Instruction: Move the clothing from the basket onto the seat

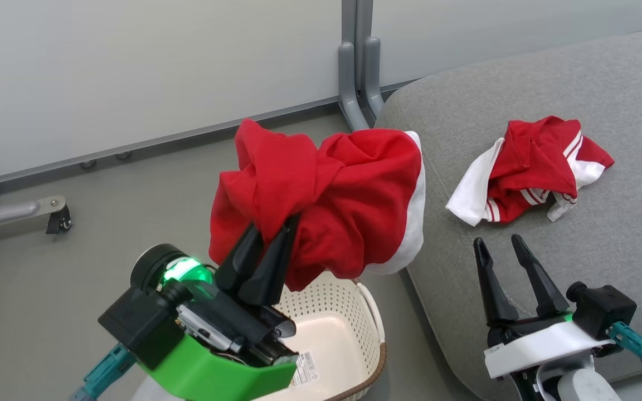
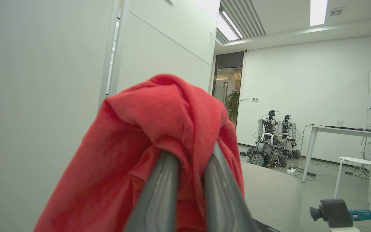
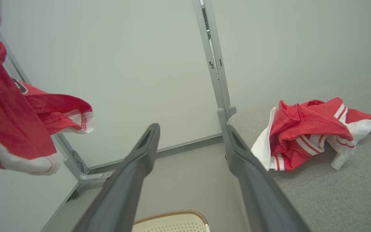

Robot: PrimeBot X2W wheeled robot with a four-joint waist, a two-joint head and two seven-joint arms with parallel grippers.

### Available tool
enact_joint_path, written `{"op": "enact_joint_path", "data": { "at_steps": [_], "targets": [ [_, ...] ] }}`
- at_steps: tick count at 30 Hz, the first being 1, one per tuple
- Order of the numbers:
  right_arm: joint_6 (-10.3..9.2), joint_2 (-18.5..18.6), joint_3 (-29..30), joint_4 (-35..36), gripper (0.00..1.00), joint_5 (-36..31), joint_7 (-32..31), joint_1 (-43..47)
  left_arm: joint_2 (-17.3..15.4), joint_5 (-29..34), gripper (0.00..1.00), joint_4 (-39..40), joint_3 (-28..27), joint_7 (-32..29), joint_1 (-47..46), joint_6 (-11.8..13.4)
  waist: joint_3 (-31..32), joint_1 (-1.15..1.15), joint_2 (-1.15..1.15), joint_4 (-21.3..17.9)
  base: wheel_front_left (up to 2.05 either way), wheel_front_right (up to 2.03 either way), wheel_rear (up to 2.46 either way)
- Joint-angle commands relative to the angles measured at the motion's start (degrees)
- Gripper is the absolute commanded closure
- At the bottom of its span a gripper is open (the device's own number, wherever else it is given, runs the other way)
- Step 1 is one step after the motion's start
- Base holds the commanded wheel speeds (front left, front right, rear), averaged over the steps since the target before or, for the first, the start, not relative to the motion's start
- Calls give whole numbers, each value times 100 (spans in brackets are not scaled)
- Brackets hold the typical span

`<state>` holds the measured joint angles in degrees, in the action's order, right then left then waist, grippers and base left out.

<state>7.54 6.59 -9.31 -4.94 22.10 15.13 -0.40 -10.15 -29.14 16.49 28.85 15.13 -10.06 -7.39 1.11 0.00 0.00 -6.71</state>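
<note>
Your left fingers are pinched tight on the red cloth. The two fingers are almost together, with a fold of cloth between their tips. The cloth is up in the air. It bunches up over the fingertips and hangs down on both sides of them. A white edge runs down the side of the cloth that is away from the fingers.

The basket is under your left fingers, down near where they start. The cloth is lifted above it and its low end hangs just over the far rim. You can see a label on the bare bottom of the basket.

The seat is on the right of your left fingers. The white edge of the red cloth hangs right by the seat's left edge. You cannot tell if it touches the seat.

Your right fingers are wide apart and hold nothing. They sit over the front part of the seat and point across it. The second cloth lies crumpled on the seat, just past those fingertips and not touching them. It is red with white parts and thin stripes. In the right wrist view it is to the right of the fingers, and the basket's brown rim peeks out low between them.

The grey floor and a pale wall are beyond your left fingers.
</note>
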Motion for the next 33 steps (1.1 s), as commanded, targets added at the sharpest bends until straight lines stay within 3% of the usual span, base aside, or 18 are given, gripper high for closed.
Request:
{"op": "enact_joint_path", "data": {
  "at_steps": [1,9,14,20,33],
  "targets": [
    [-10,30,10,34,0,60,1,-75,-24,-46,100,-3,-34,1,-75,-14,-13,0,0,-13,0,0,0],
    [-9,588,-754,546,0,948,1,-273,-59,-6,100,-76,-19,1,-138,-15,-60,0,0,-21,0,0,0],
    [-9,1278,-1539,1157,0,1781,1,-357,-58,-55,100,-142,-35,1,-132,-15,-69,0,0,15,0,0,0],
    [-9,2076,-2336,1630,0,2246,1,-619,-116,-81,100,-155,-13,1,-163,-15,-91,0,0,15,0,0,0],
    [-9,2755,-3337,1732,0,2736,1,-1532,-338,-58,100,-85,595,1,-302,-15,-86,0,0,85,0,0,0]
  ]
}}
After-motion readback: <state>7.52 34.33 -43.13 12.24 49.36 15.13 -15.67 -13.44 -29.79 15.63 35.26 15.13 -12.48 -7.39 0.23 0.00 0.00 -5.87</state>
